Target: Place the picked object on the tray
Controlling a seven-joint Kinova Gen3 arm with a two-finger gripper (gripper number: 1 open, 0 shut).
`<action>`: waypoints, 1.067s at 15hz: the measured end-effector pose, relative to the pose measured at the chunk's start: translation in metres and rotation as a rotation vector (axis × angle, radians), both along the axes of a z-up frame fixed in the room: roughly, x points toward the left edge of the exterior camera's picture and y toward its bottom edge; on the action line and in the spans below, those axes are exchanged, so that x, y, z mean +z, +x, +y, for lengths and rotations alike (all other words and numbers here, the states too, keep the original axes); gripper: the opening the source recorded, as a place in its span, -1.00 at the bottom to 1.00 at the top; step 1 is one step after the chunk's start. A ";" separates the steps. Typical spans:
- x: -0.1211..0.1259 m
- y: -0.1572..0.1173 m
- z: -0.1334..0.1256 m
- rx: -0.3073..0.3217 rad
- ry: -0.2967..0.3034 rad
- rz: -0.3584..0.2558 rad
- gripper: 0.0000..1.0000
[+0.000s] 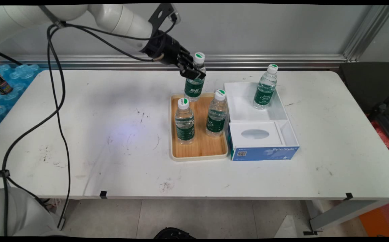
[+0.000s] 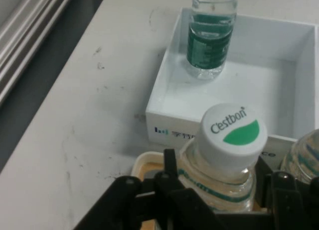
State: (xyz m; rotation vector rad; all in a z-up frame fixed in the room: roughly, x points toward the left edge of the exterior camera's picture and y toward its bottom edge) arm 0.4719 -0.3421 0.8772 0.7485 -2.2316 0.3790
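Table (image 1: pixel 80 134) is the big white one, scuffed here and there, with everything bunched up on its right half. Next down in size is the white box (image 1: pixel 248 101), open on top, with one water bottle (image 1: pixel 265 88) standing upright in its far compartment and a blue-fronted tissue pack (image 1: pixel 263 143) sitting in the near part. Touching the box's left side is a wooden tray (image 1: pixel 199 134) with a pale rim, and two more bottles stand on it, one at left (image 1: pixel 184 121) and one at right (image 1: pixel 217 114), both upright. Black gripper (image 1: pixel 194 71) comes in from the upper left and is clamped round the upper body of a fourth bottle (image 1: pixel 194 80), just above its label, over the tray's far edge. Can't tell if that bottle's base touches the tray.
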 end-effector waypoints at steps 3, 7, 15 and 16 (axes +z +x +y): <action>-0.009 0.000 -0.003 -0.006 -0.001 0.011 -1.00; -0.022 -0.001 -0.007 -0.013 -0.004 0.025 -1.00; -0.049 -0.009 -0.022 -0.034 -0.017 0.055 -1.00; -0.052 -0.010 -0.024 -0.037 -0.018 0.059 -1.00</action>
